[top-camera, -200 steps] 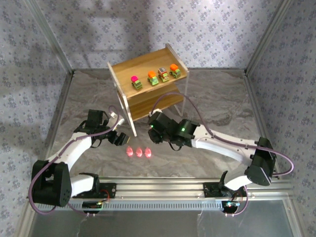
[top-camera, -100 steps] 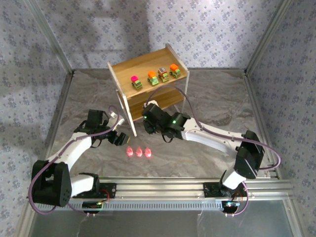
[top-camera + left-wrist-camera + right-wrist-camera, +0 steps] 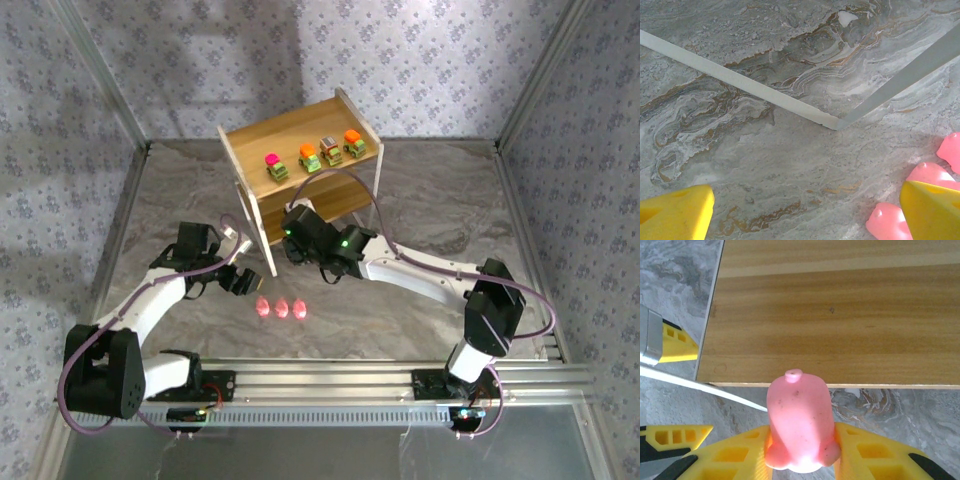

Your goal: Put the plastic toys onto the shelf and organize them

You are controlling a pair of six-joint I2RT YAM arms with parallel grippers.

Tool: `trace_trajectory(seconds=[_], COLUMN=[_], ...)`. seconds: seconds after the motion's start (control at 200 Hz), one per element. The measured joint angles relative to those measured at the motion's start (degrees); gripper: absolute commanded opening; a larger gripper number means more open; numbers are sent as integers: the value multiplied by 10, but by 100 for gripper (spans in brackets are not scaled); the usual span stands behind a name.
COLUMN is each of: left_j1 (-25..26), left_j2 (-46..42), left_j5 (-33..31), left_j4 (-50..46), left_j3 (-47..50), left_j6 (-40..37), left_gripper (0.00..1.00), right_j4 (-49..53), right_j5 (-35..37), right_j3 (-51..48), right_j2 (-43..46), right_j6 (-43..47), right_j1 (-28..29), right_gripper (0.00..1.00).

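edge: figure (image 3: 799, 420) pinched by right gripper (image 3: 801, 455) at lower shelf (image 3: 840, 315) front | left gripper (image 3: 805, 212) held spread over table (image 3: 765, 165) | shelf top: four cars (image 3: 311, 158) lined up

The grey marbled tabletop (image 3: 450, 210) carries a light wooden two-tier shelf (image 3: 290, 125) toward its far side. Four small cars (image 3: 309, 158) stand in a row on the shelf's top tier. Three pink figures (image 3: 282, 308) sit side by side on the tabletop, nearer the front.

We get bright, even light from above; a soft shadow dims the far left wall (image 3: 200, 60), and the pink figures (image 3: 283, 308) glare overexposed.
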State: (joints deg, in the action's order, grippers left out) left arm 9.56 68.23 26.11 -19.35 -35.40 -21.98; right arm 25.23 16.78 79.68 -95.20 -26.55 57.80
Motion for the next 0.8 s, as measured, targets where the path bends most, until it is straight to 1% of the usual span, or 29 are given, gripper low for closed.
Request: trace_trajectory(seconds=[0.46,0.799], left_j1=[0,0], left_j2=[-9,-9], left_j5=[0,0], left_j4=[-1,-1], left_j3=[3,3], left_j6=[0,0], left_gripper=[96,96], right_j4=[-50,-88], right_j5=[11,35], right_j3=[-4,-11], right_j2=[-16,-26], right_j6=[-5,-7], right_j1=[-7,10], right_gripper=[35,35])
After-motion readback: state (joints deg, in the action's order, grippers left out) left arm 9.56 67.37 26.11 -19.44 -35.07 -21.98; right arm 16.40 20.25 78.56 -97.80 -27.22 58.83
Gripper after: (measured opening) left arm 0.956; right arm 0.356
